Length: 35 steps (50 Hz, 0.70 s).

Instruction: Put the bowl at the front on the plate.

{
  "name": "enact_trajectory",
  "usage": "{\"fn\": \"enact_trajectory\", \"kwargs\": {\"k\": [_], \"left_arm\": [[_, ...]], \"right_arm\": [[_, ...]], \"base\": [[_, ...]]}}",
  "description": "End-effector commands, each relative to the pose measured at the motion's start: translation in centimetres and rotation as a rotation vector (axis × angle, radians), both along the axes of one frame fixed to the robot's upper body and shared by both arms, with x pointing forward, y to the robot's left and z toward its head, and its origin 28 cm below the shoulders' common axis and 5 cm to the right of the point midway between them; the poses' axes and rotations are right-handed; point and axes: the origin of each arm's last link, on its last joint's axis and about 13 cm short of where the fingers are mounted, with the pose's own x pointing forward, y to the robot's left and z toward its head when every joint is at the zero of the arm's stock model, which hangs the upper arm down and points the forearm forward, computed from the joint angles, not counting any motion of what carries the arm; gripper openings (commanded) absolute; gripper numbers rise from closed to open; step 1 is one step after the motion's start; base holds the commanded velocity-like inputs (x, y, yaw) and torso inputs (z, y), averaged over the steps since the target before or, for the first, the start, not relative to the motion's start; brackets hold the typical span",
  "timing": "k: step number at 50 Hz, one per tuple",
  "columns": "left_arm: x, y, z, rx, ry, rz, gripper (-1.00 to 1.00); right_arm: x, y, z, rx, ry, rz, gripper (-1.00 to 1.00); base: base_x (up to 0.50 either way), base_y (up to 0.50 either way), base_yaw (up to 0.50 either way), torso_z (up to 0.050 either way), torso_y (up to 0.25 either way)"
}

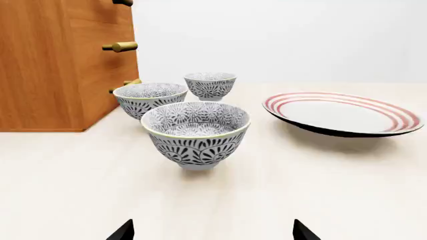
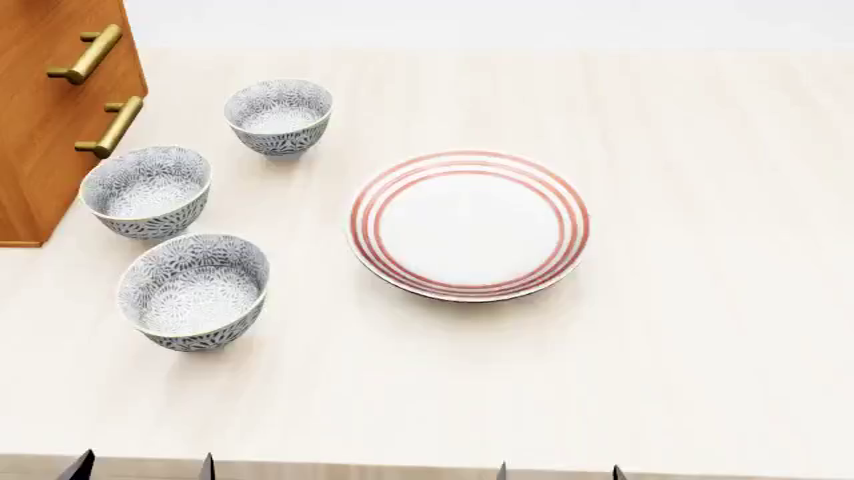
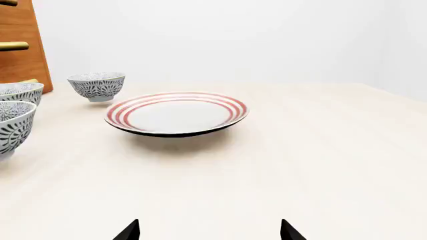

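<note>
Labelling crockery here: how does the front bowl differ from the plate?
The front bowl is deep and narrow; the plate is shallow and much wider. The bowl carries a dense grey-blue flower pattern; the plate is plain white with three red rings near its rim. Both are round, empty and sit upright on the table.

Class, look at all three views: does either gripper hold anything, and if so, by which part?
Nothing is held. Both the left gripper and right gripper are open and empty; the front bowl sits untouched on the table.
</note>
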Motion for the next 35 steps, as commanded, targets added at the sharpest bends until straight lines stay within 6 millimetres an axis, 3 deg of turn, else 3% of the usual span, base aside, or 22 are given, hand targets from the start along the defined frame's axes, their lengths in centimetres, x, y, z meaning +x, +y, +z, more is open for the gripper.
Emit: {"fn": "enact_trajectory", "kwargs": {"k": [1,20,30,35], "left_arm": [[0.0,0.0,0.0,0.0,0.0,0.0,1.0],[0.2,0.2,0.2,-0.018,0.066,0.025,1.0],[1.2,0.3,1.5,-0.003,0.06,0.025,1.0],[1.9,0.4,3.6,-0.016,0.045,0.004,1.0]], "right_arm": [[0.0,0.1,0.0,0.0,0.0,0.0,1.0],[0.1,-0.3,0.4,0.037,0.044,-0.035,1.0],[0.6,-1.1,2.9,0.053,0.021,-0.042,1.0],[0.8,-1.1,4.4,0.046,0.002,-0.032,1.0]], "base": [[0.0,0.0,0.0,0.0,0.0],[0.0,0.0,0.0,0.0,0.0],[0.0,0.0,0.0,0.0,0.0],[0.0,0.0,0.0,0.0,0.0]]}}
